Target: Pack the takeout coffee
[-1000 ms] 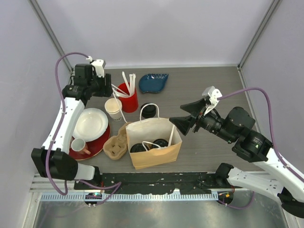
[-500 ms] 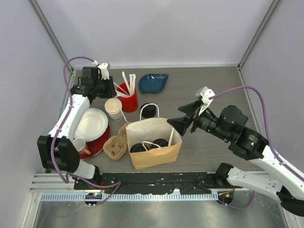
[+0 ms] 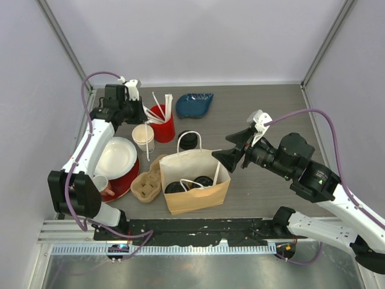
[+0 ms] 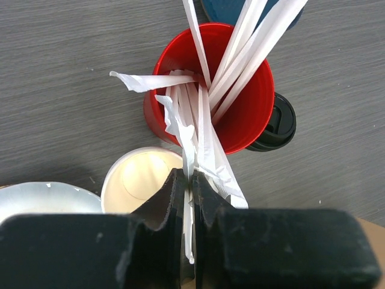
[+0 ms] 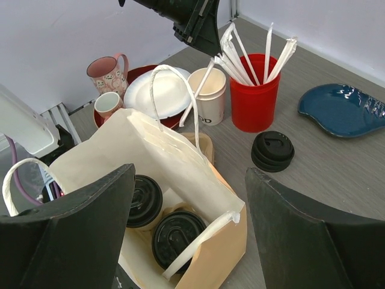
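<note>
- The table (image 3: 264,102) is grey wood, with pale purple walls all round it
- A brown paper bag (image 3: 198,195) stands open in the middle of the table
- Two coffee cups (image 5: 144,201) with black tops sit side by side down inside the bag
- Two more cream cups stand nested outside the bag, just beside the red cup (image 4: 240,114) full of white sticks, and they have no top on
- A small stack of spare black lids (image 5: 272,150) lies on the table just behind the bag
- The left gripper (image 4: 187,180) has its jaws almost closed, pinching one white stick (image 4: 189,153) right above the open cream cups
- The right gripper (image 3: 231,147) has its jaws wide apart and holds nothing; it hangs near the right side of the bag
- The cups are thin paper, so I think they are light and easy to squash
- A hard squeeze could dent the side or pop the top off
- The best place to hold one looks like the middle of its side, under the lid, softly and kept upright
- The plastic lid looks smooth, so it may slip
</note>
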Tool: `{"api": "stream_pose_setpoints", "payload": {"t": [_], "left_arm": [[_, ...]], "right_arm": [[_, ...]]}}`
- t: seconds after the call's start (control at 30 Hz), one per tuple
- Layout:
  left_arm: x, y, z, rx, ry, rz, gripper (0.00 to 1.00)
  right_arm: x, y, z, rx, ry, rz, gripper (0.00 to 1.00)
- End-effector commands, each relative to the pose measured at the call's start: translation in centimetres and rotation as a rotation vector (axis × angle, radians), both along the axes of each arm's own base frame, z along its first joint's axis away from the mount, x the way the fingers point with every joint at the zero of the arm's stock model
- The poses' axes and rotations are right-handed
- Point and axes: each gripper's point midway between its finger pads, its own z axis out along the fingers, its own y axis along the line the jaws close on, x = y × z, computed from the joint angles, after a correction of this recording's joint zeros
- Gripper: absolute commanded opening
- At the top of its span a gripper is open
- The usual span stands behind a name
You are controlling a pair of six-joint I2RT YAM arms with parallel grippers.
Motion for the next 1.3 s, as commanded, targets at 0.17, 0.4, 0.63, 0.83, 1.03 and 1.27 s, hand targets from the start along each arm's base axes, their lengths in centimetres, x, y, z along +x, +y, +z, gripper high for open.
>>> {"api": "stream_pose_setpoints", "payload": {"t": [0.17, 0.4, 0.63, 0.83, 1.03, 1.27], "left_arm": [[-0.2, -0.5, 3.3, -0.024, -0.1, -0.036, 0.06], [-0.2, -1.1, 5.2, -0.05, -0.145, -0.071, 0.05], [-0.2, -0.6, 6.7, -0.019, -0.201, -0.067, 0.06], [-0.5, -0.5, 9.0, -0.014, -0.271, -0.075, 0.02], [-1.8, -0.8, 11.3, -0.028, -0.312, -0.103, 0.0], [-1.2, -1.2, 9.3, -0.018, -0.265, -0.132, 0.0]], "right_arm": [[-0.3, 0.1, 2.6, 0.039, -0.056, 0.021, 0.79], [-0.4, 0.0, 2.8, 0.042, -0.06, 0.024, 0.79], [-0.5, -0.2, 2.9, 0.041, -0.058, 0.024, 0.79], [-0.6, 0.0, 2.9, 0.041, -0.053, 0.03, 0.79], [-0.6, 0.1, 3.1, 0.044, -0.054, 0.033, 0.79], [-0.8, 0.2, 3.4, 0.05, -0.056, 0.046, 0.79]]}}
